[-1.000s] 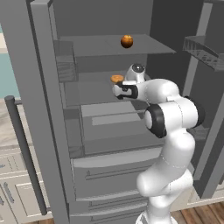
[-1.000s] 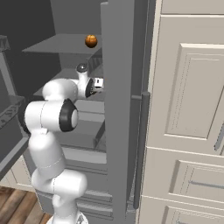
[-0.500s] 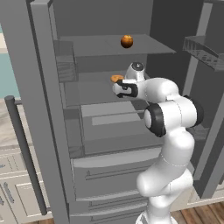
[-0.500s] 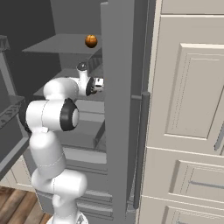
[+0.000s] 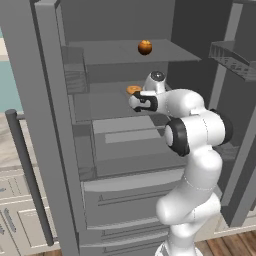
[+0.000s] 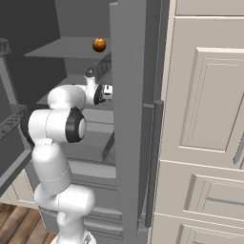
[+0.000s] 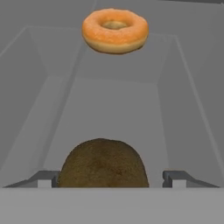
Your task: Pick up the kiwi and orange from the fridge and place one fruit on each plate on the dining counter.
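Reaching into the open fridge [image 5: 60, 150] at the middle shelf, gripper [image 5: 135, 102] by a pale orange ring [image 5: 133, 89], the orange [image 5: 145, 47] sitting on the shelf above. From the right base, wrist passing behind the door edge. In the hand view, flanking the kiwi [image 7: 102, 164] with fingertips [image 7: 175, 178] apart and ungripped; probably closing next, then lifting out.

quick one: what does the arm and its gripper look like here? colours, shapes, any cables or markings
The arm is glossy white, built of rounded, bulbous links, with dark grey to black rings and caps at the joints. A small grey dome cap sits near the wrist. The gripper has two small grey block-like finger tips, and its hand looks white with a dark band. No cables, labels or markings are visible.
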Robot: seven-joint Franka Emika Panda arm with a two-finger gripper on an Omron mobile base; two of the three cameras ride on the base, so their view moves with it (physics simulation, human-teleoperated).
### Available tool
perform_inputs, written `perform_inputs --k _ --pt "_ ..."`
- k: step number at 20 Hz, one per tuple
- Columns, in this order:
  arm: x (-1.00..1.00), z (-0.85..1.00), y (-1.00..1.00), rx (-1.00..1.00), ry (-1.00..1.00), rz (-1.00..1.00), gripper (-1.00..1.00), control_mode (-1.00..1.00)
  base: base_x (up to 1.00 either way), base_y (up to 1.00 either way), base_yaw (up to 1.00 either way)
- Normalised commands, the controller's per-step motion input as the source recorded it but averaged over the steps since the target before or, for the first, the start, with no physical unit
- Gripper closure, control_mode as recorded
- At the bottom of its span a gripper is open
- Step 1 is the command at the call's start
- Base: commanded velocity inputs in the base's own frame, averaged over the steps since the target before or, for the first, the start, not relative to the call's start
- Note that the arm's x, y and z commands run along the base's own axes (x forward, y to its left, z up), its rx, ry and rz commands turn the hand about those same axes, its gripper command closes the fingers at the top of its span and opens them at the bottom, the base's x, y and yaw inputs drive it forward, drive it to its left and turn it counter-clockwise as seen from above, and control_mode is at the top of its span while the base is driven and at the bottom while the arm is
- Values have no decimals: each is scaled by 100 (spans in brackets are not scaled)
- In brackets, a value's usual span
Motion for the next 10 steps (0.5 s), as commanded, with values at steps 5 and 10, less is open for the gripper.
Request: perform_inputs --k 5,10 --pt "-7 -35 0 0 9 1 100 -100 0 0 0" --pt "-55 -12 0 0 -6 -1 100 -100 0 0 0"
